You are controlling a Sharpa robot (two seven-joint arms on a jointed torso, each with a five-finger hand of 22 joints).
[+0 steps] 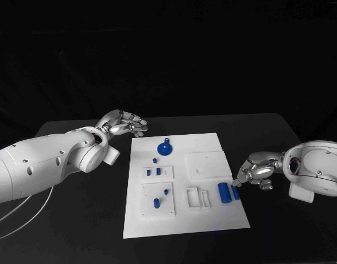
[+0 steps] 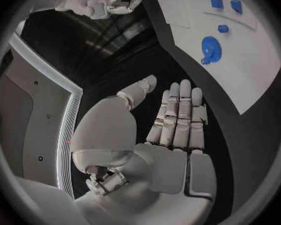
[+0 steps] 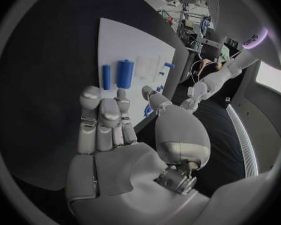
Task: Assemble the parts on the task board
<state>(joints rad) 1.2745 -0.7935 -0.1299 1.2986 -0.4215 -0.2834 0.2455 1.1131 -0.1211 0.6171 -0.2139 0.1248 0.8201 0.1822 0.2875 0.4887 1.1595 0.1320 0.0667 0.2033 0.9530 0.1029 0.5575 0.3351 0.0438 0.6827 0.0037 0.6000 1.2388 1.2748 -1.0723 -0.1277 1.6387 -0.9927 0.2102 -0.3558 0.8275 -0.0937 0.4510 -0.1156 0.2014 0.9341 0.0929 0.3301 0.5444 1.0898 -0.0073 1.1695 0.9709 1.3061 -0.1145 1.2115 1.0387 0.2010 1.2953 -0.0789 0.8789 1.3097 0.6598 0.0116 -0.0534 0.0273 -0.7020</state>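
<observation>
You see two blue plastic cylinders (image 1: 229, 192) lying side by side near the white task board's (image 1: 208, 220) right edge, long axes running front to back. Your right hand (image 1: 253, 174) hovers just beside them, fingers apart, empty. Your left hand (image 1: 125, 123) is empty too.

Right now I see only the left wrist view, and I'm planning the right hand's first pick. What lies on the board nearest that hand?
Observer: Two parts lie side by side near the right edge of the task board: a thick blue cylinder and a slim blue cylinder.
Operator: Is the right hand holding either?
Observer: No. The right hand holds nothing. One fingertip is close to the slim cylinder, but I cannot tell whether it touches.
Operator: Where is my left hand relative to the board?
Observer: In the head view the left hand hovers beyond the board's far left corner, over the black table.
</observation>
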